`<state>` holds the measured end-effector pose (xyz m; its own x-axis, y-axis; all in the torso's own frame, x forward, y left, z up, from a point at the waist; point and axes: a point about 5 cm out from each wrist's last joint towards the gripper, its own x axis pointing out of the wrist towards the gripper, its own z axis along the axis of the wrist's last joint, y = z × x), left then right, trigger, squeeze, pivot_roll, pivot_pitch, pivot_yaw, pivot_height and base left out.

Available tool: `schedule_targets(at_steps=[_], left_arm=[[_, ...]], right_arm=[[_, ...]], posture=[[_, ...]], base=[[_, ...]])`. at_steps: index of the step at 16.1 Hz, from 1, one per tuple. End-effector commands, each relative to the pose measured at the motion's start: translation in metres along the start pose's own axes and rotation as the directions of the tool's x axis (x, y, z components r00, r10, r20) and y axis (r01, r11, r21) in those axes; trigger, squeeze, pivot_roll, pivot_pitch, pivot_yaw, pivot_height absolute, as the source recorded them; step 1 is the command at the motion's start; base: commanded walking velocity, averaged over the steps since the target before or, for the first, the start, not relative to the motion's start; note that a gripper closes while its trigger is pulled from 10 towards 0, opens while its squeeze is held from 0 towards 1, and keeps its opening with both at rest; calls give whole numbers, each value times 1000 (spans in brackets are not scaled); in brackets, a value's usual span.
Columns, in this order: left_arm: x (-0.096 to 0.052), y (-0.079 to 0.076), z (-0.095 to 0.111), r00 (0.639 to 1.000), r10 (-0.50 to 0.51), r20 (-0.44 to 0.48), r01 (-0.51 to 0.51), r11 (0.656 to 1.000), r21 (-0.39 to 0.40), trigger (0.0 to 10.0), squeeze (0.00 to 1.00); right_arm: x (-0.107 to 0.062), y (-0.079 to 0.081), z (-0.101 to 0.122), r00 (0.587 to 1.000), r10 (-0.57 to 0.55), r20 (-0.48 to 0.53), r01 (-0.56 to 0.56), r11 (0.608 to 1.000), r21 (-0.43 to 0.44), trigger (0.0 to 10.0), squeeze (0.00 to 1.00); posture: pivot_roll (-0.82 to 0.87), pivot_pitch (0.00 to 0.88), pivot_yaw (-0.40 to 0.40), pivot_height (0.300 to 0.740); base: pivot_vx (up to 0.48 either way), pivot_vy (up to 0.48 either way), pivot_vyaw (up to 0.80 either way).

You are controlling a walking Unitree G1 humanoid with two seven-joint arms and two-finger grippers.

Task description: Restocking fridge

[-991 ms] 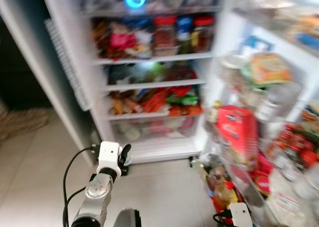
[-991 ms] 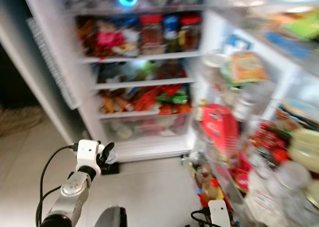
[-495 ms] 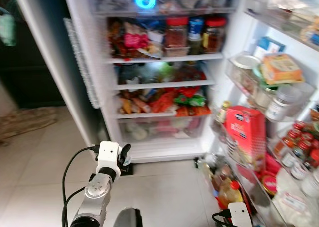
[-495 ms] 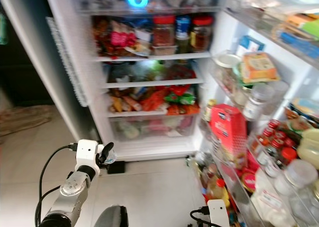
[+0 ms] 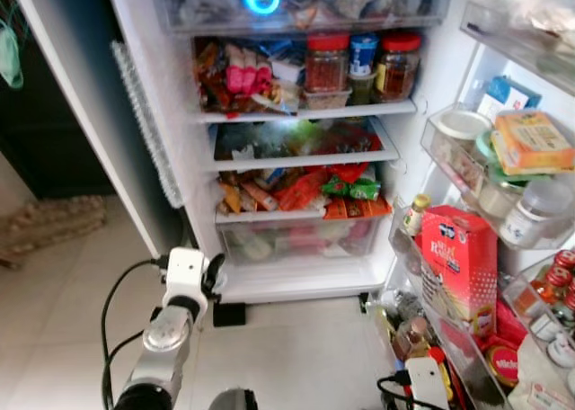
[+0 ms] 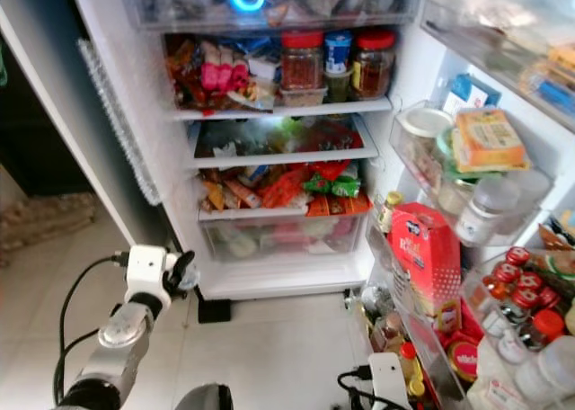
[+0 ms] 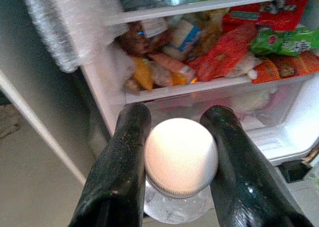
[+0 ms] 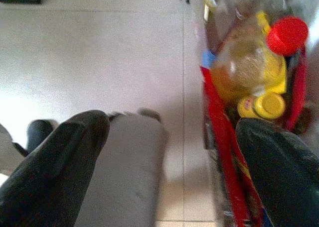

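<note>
Left eye view: compared with a second ago the picture is sharp and the whole scene has slid, with the open fridge (image 5: 296, 140) now filling the centre and upper part of the frame. That is the camera moving as the robot settles in front of the shelves, not the food shifting. The blur of a second ago is gone, so I judge the walk-up is about done and placing can begin.

At lower left, the left gripper (image 5: 214, 275) is held up in front of the bottom drawer, sitting in much the same spot in the frame as before. The left wrist view shows its two black fingers (image 7: 119, 167) clamped on a bottle (image 7: 180, 160), one on each side of its neck just under a round white cap, with clear, wet-looking plastic below. The bottle points at the lower shelf, which is crowded with bright snack packets.

At the right of the frame, the door racks (image 5: 467, 149) hold jars, a red carton and small bottles. The right gripper (image 8: 169, 162) hangs low near the bottom rack, fingers spread wide over the floor tiles, holding nothing.

Free space looks scarce on every shelf, so finding a gap may be the hard part.
</note>
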<state>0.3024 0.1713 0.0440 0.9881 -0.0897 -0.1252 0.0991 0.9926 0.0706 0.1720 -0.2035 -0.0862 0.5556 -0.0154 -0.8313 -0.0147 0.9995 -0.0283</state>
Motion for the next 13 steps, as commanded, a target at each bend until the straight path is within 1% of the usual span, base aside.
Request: schedule_targets(at_steps=[1, 13], left_arm=[[1, 1, 1, 1000, -4, -1, 4, 1000, 14, 10000, 0], [2, 1, 3, 1000, -20, 2, 20, 999, 34, 10000, 0]], right_arm=[[0, 0, 0, 1000, -2, -5, 2, 1000, 17, 10000, 0], [0, 2, -1, 1000, 4, -8, -4, 1000, 25, 10000, 0]], posture=[[-63, 0, 4, 637], [-60, 0, 9, 637]], base=[[262, 0, 0], [265, 0, 0]])
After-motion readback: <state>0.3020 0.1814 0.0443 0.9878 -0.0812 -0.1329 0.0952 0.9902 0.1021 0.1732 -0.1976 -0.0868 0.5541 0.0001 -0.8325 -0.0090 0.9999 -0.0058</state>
